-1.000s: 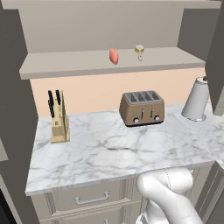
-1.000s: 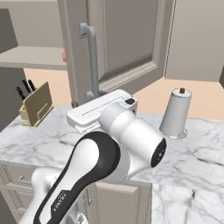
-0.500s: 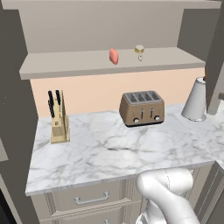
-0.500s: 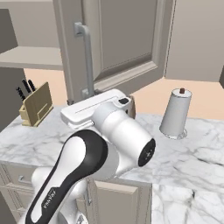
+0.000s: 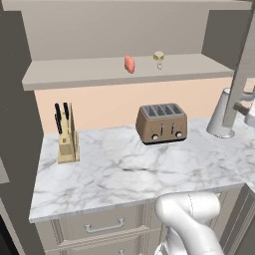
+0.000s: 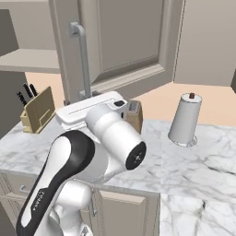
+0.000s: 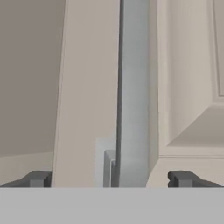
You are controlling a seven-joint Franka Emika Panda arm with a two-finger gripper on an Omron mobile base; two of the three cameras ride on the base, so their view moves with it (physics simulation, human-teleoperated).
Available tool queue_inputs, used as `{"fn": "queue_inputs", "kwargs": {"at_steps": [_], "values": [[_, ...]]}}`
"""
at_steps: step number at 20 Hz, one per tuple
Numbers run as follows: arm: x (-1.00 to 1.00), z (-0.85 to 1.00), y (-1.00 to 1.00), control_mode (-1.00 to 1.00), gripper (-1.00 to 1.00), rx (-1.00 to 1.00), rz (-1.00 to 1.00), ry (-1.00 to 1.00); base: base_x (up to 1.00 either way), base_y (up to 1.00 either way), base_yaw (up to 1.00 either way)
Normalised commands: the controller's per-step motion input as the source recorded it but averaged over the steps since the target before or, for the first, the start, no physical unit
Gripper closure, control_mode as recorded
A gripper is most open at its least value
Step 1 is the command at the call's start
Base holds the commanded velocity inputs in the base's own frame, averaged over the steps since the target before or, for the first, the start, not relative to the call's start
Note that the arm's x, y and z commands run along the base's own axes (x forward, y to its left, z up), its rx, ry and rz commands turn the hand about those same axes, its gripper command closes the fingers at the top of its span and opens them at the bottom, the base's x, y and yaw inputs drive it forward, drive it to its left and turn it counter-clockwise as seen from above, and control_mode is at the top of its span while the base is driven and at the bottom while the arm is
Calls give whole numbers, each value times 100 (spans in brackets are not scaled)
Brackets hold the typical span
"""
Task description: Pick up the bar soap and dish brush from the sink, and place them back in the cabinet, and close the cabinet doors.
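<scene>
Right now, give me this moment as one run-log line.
phase: closing cabinet doors | gripper: open, straddling door handle | bar soap: on cabinet shelf | dish brush: on shelf | cabinet door: open

Bar soap [image 5: 129, 64]: salmon-orange rounded block, standing on the cabinet [image 5: 119, 72] shelf, well clear of the jaws. Dish brush [image 5: 159, 58]: round cream head, handle indistinct, on the same shelf near the soap but apart from it. Cabinet: greige, plain interior, open. Cabinet door [image 6: 124, 41]: greige, shaker-panelled, swung open. Its vertical silver bar handle [image 7: 133, 94] stands upright directly ahead of the wide-spread jaws, between the two tips, untouched.
</scene>
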Motion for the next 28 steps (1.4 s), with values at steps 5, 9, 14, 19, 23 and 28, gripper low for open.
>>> {"fn": "queue_inputs", "kwargs": {"at_steps": [5,9,14,19,23,28], "values": [[79,-25,2,-100,-100,0,-4,0,0,0,0],[78,-18,0,-100,-100,0,-8,0,0,0,0],[74,-14,0,-100,-100,0,-10,0,0,0,0],[59,-10,0,-100,-100,0,-11,0,0,0,0],[57,-7,0,-100,-100,0,-11,0,0,0,0],[48,-5,0,-100,-100,0,-8,0,0,0,0]]}}
